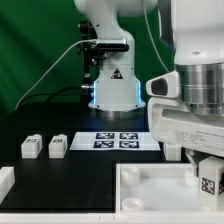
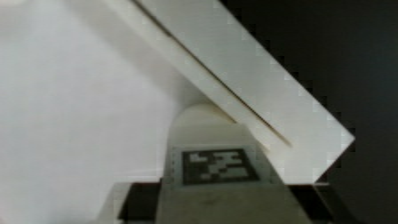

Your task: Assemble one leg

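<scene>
The leg [image 1: 209, 178] is a short stubby white plastic block w/ a black-and-white square tag on the face toward the exterior cam; it sits between the fingers of the gripper [image 1: 207, 170], low at the exterior view's right, upright at a corner of the tray. In the wrist view the leg [image 2: 217, 165] shows as a pale block w/ a tag on its near face, dark fingertips [image 2: 139, 200] flanking it on both sides, so the gripper is clamped on the leg. Beyond the block in that view lie the tray's flat white floor and its raised rim [image 2: 249, 80], running diagonally w/ dark table past it.

The tray [image 1: 150, 185], a large white square piece w/ raised rim, lies at the front, reaching to the exterior view's right edge. Its visible inner floor looks bare (part is hidden by the arm). Can't tell whether the leg touches the tray or hangs just over it.

Other parts, placed from the tray: two more legs [image 1: 31, 147] [image 1: 58, 146], same stubby white blocks w/ tags, stand side by side well apart from it toward the exterior view's left. The marker board [image 1: 121, 139], w/ four black tags, lies flat just behind the tray, near the arm base. A white piece [image 1: 5, 182] is cut off at the exterior view's left edge.
</scene>
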`<state>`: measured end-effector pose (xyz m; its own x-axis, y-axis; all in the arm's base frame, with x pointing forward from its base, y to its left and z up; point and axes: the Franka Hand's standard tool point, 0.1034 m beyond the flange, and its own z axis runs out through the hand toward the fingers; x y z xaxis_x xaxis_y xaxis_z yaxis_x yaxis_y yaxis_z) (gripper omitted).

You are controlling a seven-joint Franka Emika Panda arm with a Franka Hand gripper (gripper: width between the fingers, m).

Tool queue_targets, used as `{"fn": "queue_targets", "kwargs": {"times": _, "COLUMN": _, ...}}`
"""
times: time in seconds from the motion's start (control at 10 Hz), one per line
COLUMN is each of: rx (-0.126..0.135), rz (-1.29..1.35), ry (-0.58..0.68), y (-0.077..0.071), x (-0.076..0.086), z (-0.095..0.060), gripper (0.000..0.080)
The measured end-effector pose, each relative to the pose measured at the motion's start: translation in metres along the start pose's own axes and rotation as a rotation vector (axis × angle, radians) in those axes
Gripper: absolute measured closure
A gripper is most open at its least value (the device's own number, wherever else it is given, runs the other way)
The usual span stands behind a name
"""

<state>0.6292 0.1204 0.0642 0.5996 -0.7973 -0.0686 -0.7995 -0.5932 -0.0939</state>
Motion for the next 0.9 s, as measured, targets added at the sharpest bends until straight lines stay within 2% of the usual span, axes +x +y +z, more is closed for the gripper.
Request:
{"fn": "queue_targets", "kwargs": {"times": 0.3, "rx": 0.05, "rz": 0.176, "ry": -0.012, "y": 0.0017, "x": 0.0016, "z": 0.0008, "gripper": 0.0508}}
{"fn": "queue_targets", "kwargs": {"times": 0.4, "rx": 0.045, "rz": 0.177, "ry": -0.019, "y": 0.0008, "x": 0.0009, "z": 0.0009, "gripper": 0.0508}}
{"fn": "queue_targets", "kwargs": {"times": 0.5, "rx": 0.031, "rz": 0.061, "ry": -0.005, "y": 0.0034, "x": 0.0018, "z": 0.0008, "gripper": 0.0508}}
{"fn": "queue_targets", "kwargs": {"times": 0.6, "rx": 0.007, "rz": -0.105, "ry": 0.024, "y": 0.0072, "x": 0.0024, "z": 0.0008, "gripper": 0.0508}}
{"fn": "queue_targets", "kwargs": {"times": 0.9, "rx": 0.013, "rz": -0.05, "ry": 0.02, "y": 0.0069, "x": 0.0026, "z": 0.0006, "gripper": 0.0508}}
